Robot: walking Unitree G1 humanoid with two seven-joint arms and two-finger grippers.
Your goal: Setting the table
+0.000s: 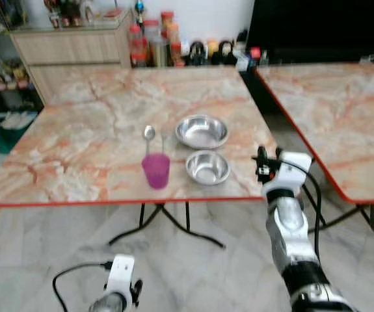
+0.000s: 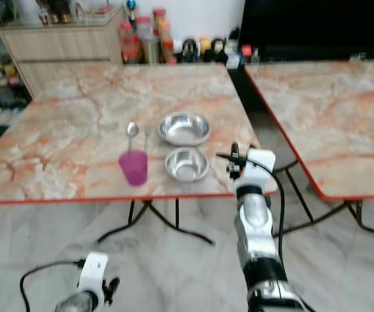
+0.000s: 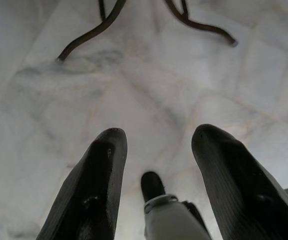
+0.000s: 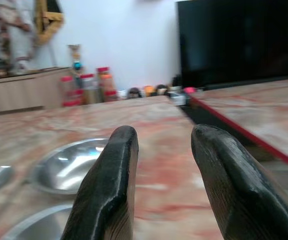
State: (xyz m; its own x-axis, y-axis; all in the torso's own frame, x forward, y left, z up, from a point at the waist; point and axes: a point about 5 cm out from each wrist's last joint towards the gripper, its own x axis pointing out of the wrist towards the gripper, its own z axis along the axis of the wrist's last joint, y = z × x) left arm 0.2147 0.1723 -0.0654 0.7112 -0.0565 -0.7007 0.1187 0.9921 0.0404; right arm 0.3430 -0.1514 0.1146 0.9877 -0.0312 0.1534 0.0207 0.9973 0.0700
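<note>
Marble-pattern table, red edge. Near its front edge: pink cup, upright, contents not visible. Spoon lying flat just behind cup. Two steel bowls right of cup, both empty: larger bowl behind, smaller bowl in front, close together. Right gripper raised at table's front right corner, fingers apart, holding nothing. Left gripper low over floor, fingers spread, empty.

No legible text, label, brand, number or sign anywhere. Bottles and jars at far table edge: labels blurred, unreadable. Dark screen: blank. Steel bowls, pink cup: unmarked.
</note>
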